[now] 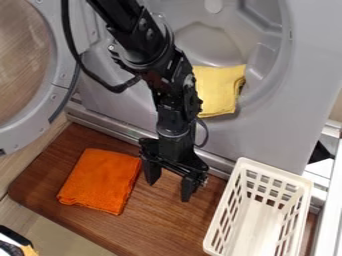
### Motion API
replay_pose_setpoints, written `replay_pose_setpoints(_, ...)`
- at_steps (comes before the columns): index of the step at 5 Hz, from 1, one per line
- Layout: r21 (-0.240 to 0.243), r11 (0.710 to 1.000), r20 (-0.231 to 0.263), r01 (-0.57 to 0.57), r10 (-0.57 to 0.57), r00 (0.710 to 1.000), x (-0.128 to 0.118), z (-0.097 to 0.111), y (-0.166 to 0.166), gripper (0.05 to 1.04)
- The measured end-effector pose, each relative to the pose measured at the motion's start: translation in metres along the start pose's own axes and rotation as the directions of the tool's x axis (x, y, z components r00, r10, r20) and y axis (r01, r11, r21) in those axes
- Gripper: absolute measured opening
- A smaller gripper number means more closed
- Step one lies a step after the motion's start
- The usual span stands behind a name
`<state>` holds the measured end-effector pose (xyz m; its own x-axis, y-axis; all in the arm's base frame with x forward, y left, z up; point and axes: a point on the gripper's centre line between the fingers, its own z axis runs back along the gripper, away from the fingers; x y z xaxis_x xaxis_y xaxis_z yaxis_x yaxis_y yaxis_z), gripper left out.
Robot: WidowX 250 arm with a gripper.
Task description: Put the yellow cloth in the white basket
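Camera view, arm (pixel 141 42) slanting down from top edge, pincer (pixel 171 183) released, seemingly just above wooden board (pixel 157 220)

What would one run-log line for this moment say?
black two-finger gripper: open, over brown wooden board | yellow cloth: in grey machine's round opening, not yet in white plastic basket | folded orange cloth: on board
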<state>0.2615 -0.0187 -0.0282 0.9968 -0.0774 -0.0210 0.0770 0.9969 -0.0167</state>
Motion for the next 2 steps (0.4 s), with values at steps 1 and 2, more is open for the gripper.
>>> replay_pose_setpoints(1, -0.001, 1.000, -0.025, -0.002, 0.002, 1.000, -0.003, -0.006, 0.000, 0.999)
replay_pose_setpoints(2, -0.014, 0.999, -0.016, -0.048, 0.048, 0.999, -0.003, 0.002, 0.010, 0.999)
